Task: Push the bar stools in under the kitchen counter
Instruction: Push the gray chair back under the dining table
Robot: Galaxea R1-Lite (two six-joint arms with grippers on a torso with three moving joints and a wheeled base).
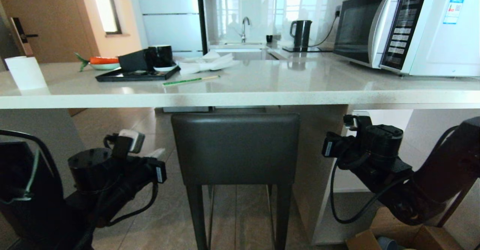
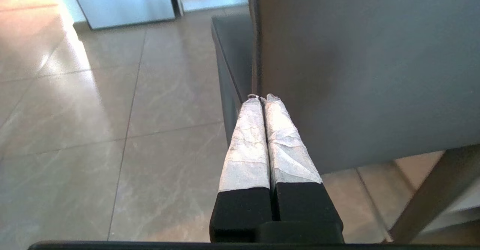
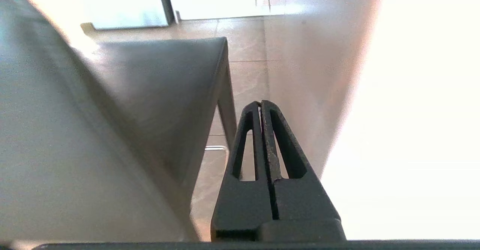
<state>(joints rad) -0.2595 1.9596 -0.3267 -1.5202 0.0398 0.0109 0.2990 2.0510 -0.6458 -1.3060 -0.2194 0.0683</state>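
A: While the stool (image 1: 235, 148) stands dead centre in the head view, where does it sit against the desk (image 1: 240, 92)?

B: Its dark backrest is just under the front edge of the white top, at twelve o'clock from the robot, with the seat reaching in beneath. The slim legs drop to the tiled floor (image 1: 157, 220) at six o'clock of the backrest.

A: And the left gripper (image 2: 262, 98)?

B: It is at nine o'clock of the backrest, low, beside the stool's left edge. In the left wrist view its two white-wrapped fingers (image 2: 245, 145) are pressed together with nothing between them, tips right by the corner of the backrest; whether they touch it I cannot tell.

A: The right gripper (image 3: 259, 104)?

B: At three o'clock of the backrest, between the stool and the white side panel (image 1: 318, 175). Its black fingers (image 3: 277, 145) are closed too, holding nothing, just beside the seat's edge.

A: What lies on the desk?

B: A black tray (image 1: 137, 74) at eleven o'clock, a green pencil (image 1: 191, 80) near it, and a microwave (image 1: 408, 27) at two o'clock.
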